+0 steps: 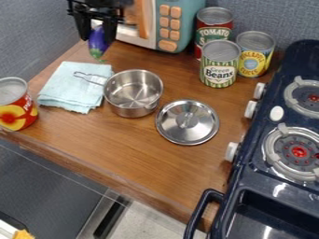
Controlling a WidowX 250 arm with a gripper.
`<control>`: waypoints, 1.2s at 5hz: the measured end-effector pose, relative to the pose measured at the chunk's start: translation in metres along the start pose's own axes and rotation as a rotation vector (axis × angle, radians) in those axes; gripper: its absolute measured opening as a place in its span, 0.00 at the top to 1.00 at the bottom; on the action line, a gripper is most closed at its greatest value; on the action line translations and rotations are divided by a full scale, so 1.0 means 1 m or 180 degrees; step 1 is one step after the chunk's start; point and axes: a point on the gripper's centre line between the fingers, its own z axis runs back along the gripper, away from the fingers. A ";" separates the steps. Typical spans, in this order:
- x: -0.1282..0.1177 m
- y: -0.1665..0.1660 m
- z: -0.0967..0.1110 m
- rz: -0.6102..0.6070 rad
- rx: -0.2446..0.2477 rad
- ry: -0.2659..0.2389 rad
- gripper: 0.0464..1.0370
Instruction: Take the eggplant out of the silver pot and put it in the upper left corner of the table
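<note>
At the upper left of the camera view, the black gripper [98, 29] hangs over the table's upper left corner, shut on the purple eggplant [98, 43]. The eggplant hangs between the fingers with its green stem end pointing down; whether it touches the table I cannot tell. The silver pot [133, 93] stands empty on the wooden table [118, 144], below and to the right of the gripper, its wire handle pointing left.
A folded light blue cloth [74, 87] lies under the pot's handle. A silver lid [187, 122] is right of the pot. Several cans surround the area, one [16, 105] at left. A toy microwave [169, 23] stands behind, a dark stove [274, 158] at right.
</note>
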 end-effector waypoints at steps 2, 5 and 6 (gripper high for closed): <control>-0.003 0.015 -0.019 0.0367 0.0319 -0.0176 0.34; 0.000 0.018 -0.014 0.0519 0.0754 -0.0294 0.34; 0.000 0.016 -0.016 0.0536 0.0702 -0.0299 0.27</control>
